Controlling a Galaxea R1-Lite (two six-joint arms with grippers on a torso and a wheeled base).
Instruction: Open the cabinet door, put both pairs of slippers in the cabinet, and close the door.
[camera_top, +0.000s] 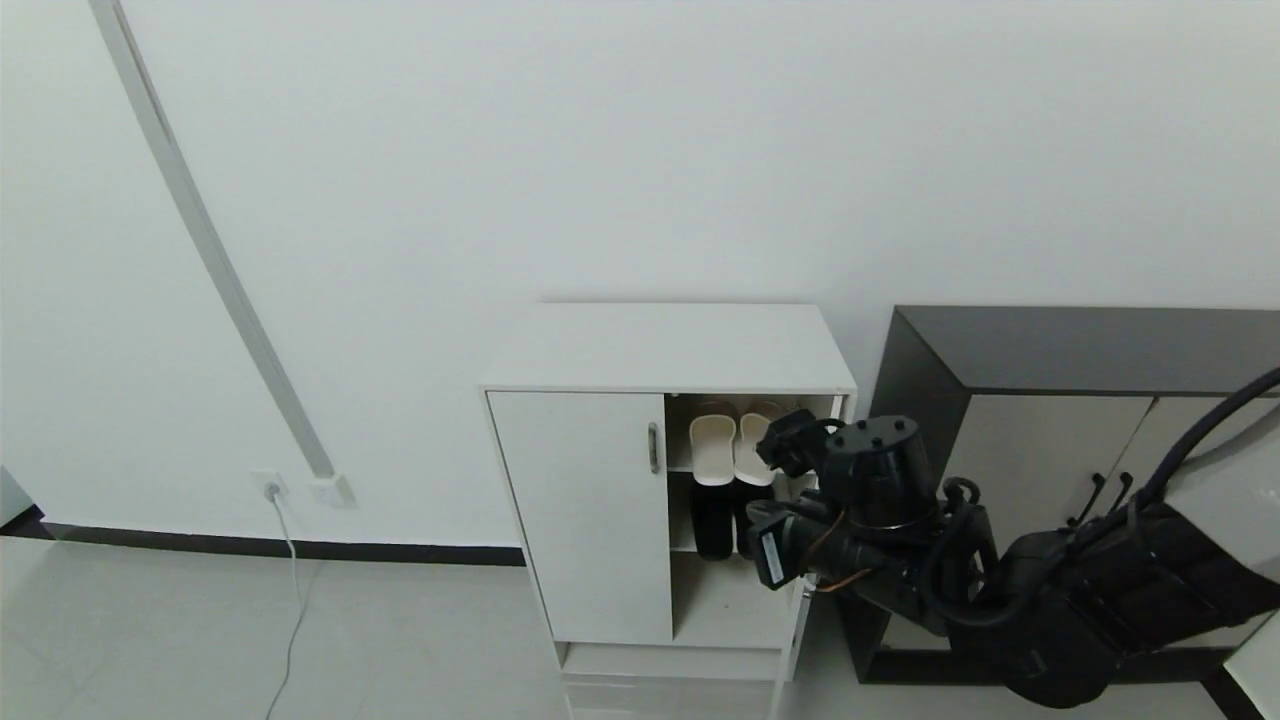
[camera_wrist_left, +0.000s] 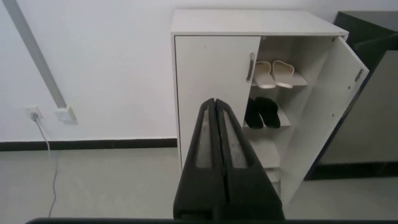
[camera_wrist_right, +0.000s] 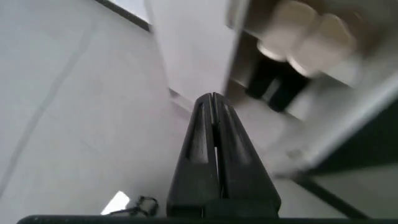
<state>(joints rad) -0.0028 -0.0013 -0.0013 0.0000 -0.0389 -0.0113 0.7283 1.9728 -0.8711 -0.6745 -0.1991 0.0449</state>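
So, both pairs are in the cabinet (camera_top: 660, 345): white slippers (camera_top: 735, 450) on the top shelf, black slippers (camera_top: 712, 520) on the shelf below. The right door (camera_wrist_left: 333, 106) hangs open, upright, swung out from the cabinet's right edge toward the robot; the left door (camera_top: 585, 510) is shut. Right gripper (camera_wrist_right: 212, 99) is pressed together and empty, and its arm is just beside the open door, so it's nearer for the push. Left gripper (camera_wrist_left: 215, 102) is also pressed together and empty, well back, facing the cabinet front. Likely all that's left is closing the door.
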